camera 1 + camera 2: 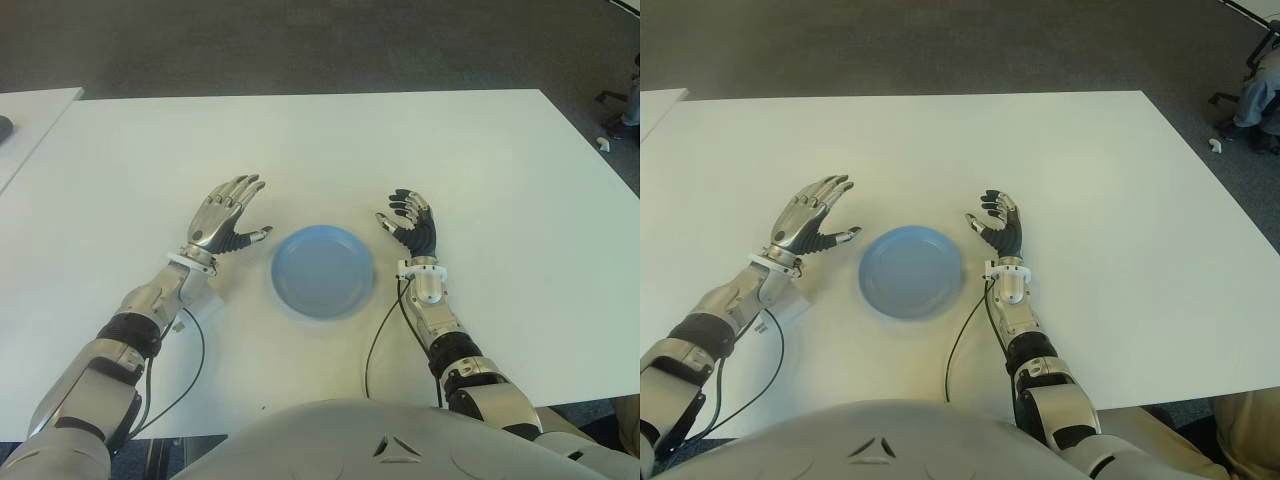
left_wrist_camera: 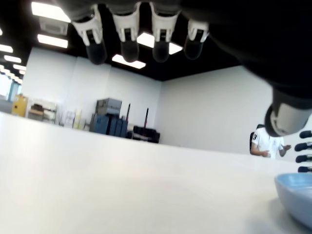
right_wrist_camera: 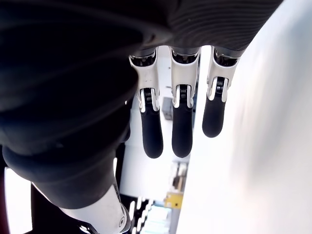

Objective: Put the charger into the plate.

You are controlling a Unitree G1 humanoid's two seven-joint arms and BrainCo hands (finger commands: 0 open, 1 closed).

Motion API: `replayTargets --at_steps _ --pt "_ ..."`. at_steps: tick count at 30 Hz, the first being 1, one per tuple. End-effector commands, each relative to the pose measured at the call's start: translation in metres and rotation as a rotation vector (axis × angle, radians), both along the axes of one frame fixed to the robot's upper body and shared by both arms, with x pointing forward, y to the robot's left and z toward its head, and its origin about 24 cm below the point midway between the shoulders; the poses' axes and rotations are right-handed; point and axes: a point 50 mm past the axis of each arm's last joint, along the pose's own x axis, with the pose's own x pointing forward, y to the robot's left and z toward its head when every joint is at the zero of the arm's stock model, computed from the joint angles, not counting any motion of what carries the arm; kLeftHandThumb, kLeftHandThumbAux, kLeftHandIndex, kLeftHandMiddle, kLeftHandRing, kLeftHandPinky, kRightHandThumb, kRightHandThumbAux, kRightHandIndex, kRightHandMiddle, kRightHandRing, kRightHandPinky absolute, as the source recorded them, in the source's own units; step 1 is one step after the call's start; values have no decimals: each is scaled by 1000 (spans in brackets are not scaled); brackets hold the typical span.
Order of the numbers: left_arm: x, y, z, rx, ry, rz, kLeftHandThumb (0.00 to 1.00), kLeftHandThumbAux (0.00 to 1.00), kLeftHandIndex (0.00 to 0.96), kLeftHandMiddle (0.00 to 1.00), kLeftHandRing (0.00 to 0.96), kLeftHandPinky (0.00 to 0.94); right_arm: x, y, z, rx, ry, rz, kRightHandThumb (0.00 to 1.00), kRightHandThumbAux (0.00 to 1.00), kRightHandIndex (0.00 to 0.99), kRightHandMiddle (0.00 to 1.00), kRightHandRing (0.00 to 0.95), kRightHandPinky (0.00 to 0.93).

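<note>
Blue plate centred between two empty robot hands on white desk
The blue plate [image 1: 323,271] lies on the white desk [image 1: 320,150] near the robot. Left robot hand [image 1: 228,215] shows just left of the plate, fingers spread wide, holding nothing. Right robot hand [image 1: 411,224] shows just right of the plate, fingers extended and loosely relaxed, holding nothing. The charger is partly visible beside the left forearm
</note>
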Motion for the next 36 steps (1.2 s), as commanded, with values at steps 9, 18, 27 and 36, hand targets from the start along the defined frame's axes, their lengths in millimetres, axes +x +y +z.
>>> replayTargets --at_steps 9,18,27,36 --pt "-4 -3 -5 15 8 10 71 359 0 0 0 0 -61 -12 -65 -23 325 -41 5 916 283 360 347 320" --pt "-3 -2 -3 36 40 7 58 336 0 0 0 0 -61 -11 -66 -29 325 -37 9 917 285 359 350 326" --pt "19 20 60 31 -66 -18 46 307 0 0 0 0 -61 -10 -67 -32 324 -29 19 905 288 361 351 323" --pt "25 31 107 36 -168 -37 32 285 0 0 0 0 -61 -11 -68 -30 336 -32 14 897 286 363 354 325"
